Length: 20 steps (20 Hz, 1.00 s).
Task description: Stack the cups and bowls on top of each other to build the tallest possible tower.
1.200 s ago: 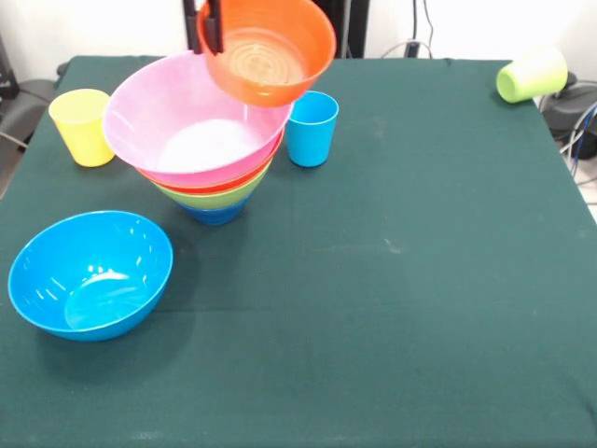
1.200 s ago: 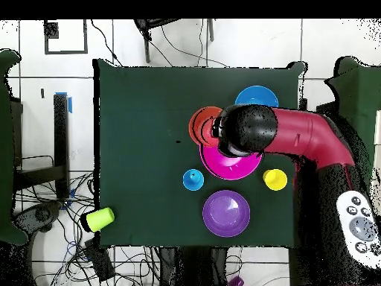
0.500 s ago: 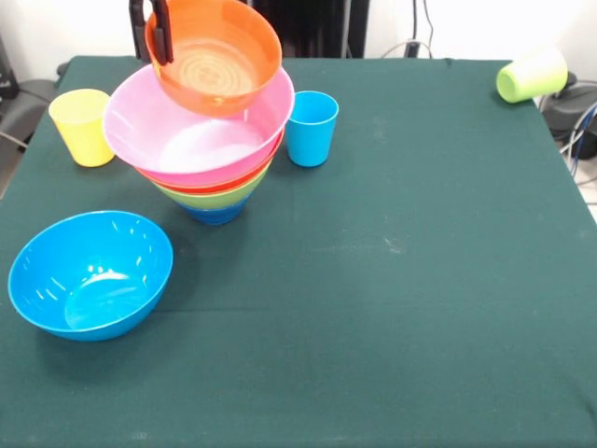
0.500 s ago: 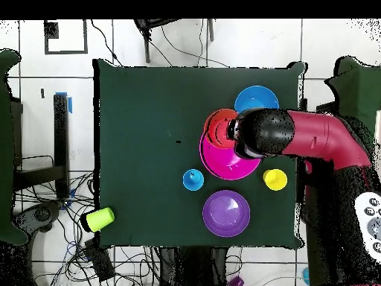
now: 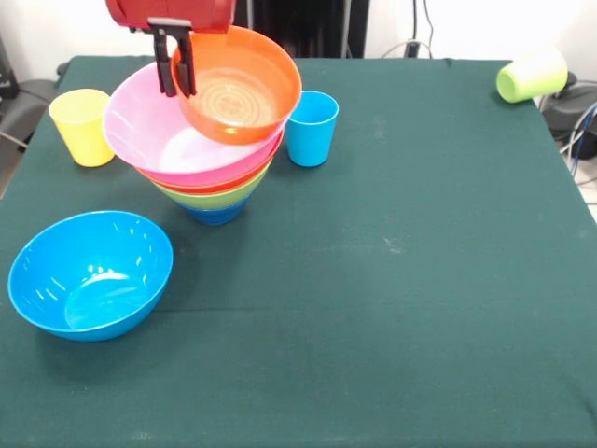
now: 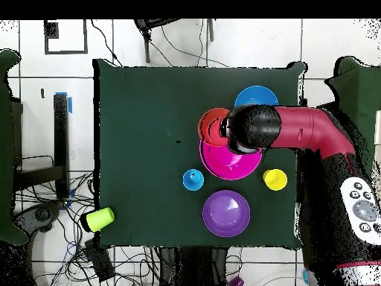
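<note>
My gripper (image 5: 179, 88) is shut on the left rim of the small orange bowl (image 5: 238, 89) and holds it tilted over the tower (image 5: 216, 187). The tower is a small dark blue bowl (image 5: 215, 215), a lime green bowl (image 5: 207, 196), an orange-red bowl (image 5: 224, 179) and a large pink bowl (image 5: 154, 131) on top. The orange bowl is over the pink bowl's front right rim; I cannot tell if they touch. A yellow cup (image 5: 82, 126) stands left of the tower and a light blue cup (image 5: 311, 129) stands right of it. A lime green cup (image 5: 532, 75) lies on its side at the far right.
A large light blue bowl (image 5: 90, 273) sits upright at the front left. A purple bowl (image 6: 226, 213) sits near the robot's side of the table in the overhead view. My arm (image 6: 298, 134) covers part of the pink bowl (image 6: 231, 162) there.
</note>
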{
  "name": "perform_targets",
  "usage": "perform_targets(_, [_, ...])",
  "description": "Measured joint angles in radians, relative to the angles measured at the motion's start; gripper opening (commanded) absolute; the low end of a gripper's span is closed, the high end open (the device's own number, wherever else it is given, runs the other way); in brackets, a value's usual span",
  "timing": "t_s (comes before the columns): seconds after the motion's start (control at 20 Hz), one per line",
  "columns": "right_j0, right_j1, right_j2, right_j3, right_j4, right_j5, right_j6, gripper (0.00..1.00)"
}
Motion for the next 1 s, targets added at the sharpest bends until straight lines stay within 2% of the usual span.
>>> perform_targets(0.65, [-0.026,0.015,0.045,0.000,-0.016,0.000,0.000,0.00])
perform_targets(1.0, [-0.042,0.015,0.055,0.000,-0.047,0.000,0.000,0.00])
